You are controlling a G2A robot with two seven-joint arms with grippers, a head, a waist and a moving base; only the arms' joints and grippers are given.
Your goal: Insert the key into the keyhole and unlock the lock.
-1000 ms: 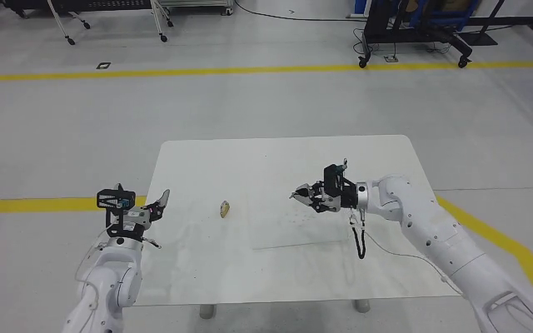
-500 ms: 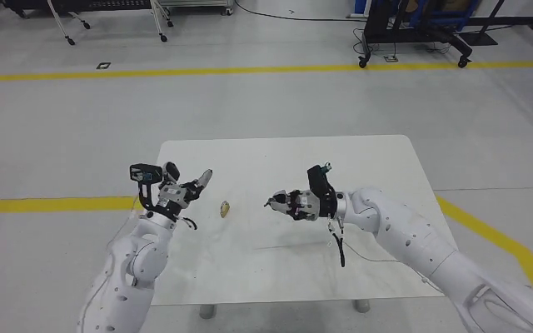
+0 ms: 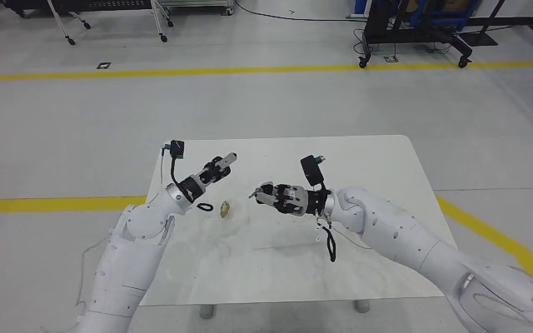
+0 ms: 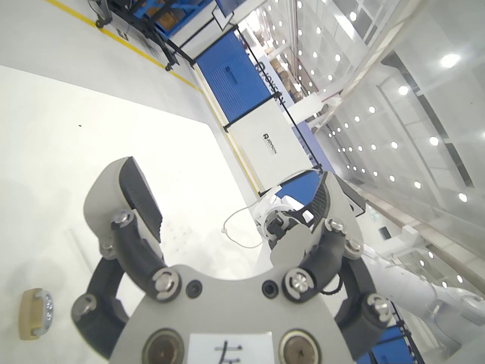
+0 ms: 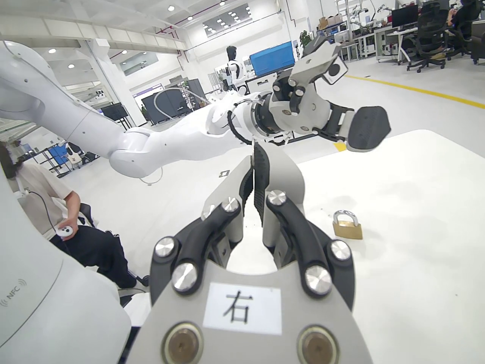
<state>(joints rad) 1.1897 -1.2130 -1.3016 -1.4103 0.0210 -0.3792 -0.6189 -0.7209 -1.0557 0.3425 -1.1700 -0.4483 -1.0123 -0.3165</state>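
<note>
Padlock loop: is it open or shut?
Shut: the small brass padlock has both ends of its silver loop down inside its body.

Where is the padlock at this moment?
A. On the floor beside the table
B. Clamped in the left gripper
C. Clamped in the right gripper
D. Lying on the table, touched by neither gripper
D: the padlock lies on the white table, apart from both the open left gripper and the shut right gripper.
</note>
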